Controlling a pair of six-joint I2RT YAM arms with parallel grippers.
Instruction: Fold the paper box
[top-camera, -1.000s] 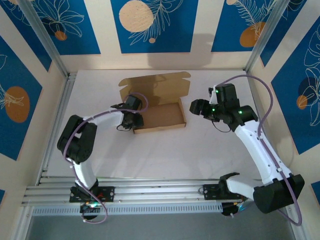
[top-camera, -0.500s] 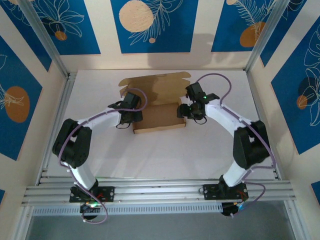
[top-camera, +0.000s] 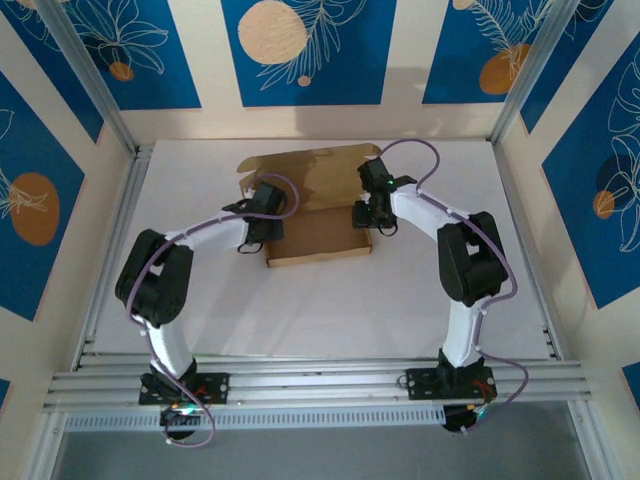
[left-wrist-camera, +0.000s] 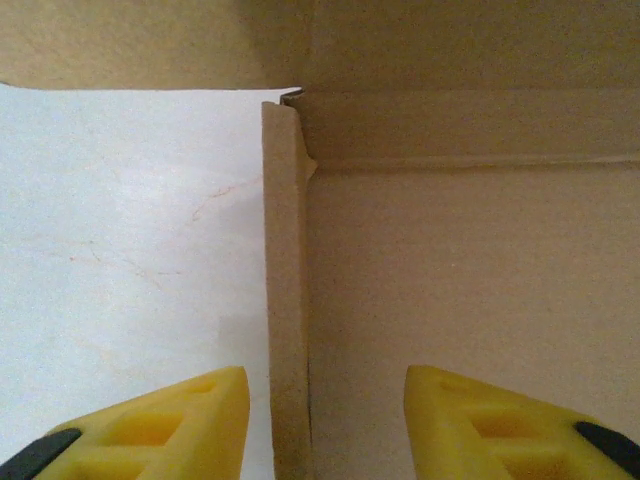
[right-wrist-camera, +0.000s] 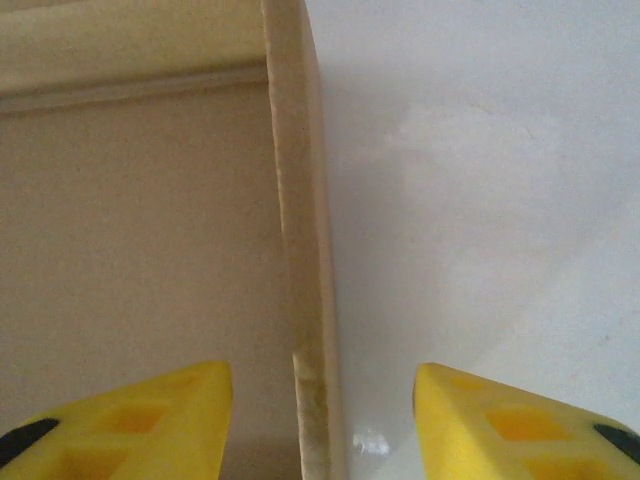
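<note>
Paper box (top-camera: 318, 236) wall between left hand (left-wrist-camera: 322, 400) fingers; overhead, lid (top-camera: 310, 172) open

Box (top-camera: 320, 238) on the counter (top-camera: 330, 310), toward the rear middle, with its lid flap (top-camera: 310, 170) spread flat behind it. Left claw (top-camera: 258, 232) sits at the box's left wall (left-wrist-camera: 285, 300), which stands between the two fingers: one finger over the counter outside, the other over the box floor inside. Right claw (top-camera: 368, 214) sits at the right wall (right-wrist-camera: 305, 200), likewise astride it, with the box floor on its left and the counter on its right.
</note>
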